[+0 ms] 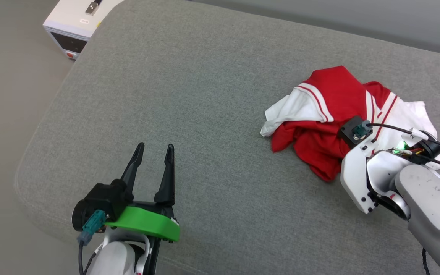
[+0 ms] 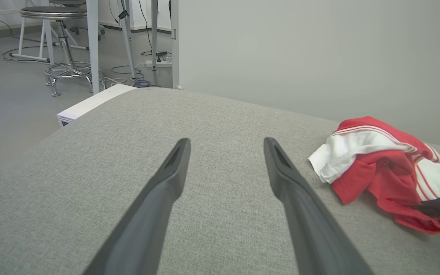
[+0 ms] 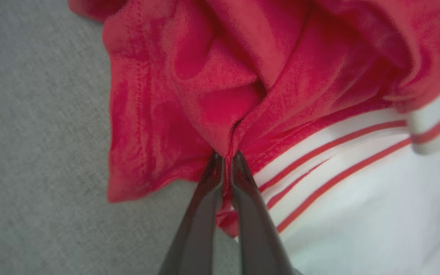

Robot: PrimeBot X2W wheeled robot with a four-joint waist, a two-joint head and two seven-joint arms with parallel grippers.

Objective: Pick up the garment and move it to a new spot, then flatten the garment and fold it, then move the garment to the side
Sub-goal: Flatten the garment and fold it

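The right pincer (image 3: pixel 225 156) is clamped nearly shut on a thin pleat of the crumpled red jersey T-shirt with white sleeves and striped trim (image 3: pixel 204 76), right by its lower red edge. The shirt (image 1: pixel 319 114) lies bunched on the right half of the grey fabric-topped table (image 1: pixel 204 95), not far from the far edge.

That is a slim bite, and there lies the danger: on a lift, the soft knit could slide out from between the narrow tips and the shirt would drop back in a heap. With so few layers caught, the rest may unfurl and drag across the table's cloth, snagging rather than rising clean. Whether the tips also nip the table's cover cannot be told.

The left pincer (image 1: pixel 155 146) waits spread wide and empty toward the near left corner, well apart from the shirt, so no second hold backs this one up.
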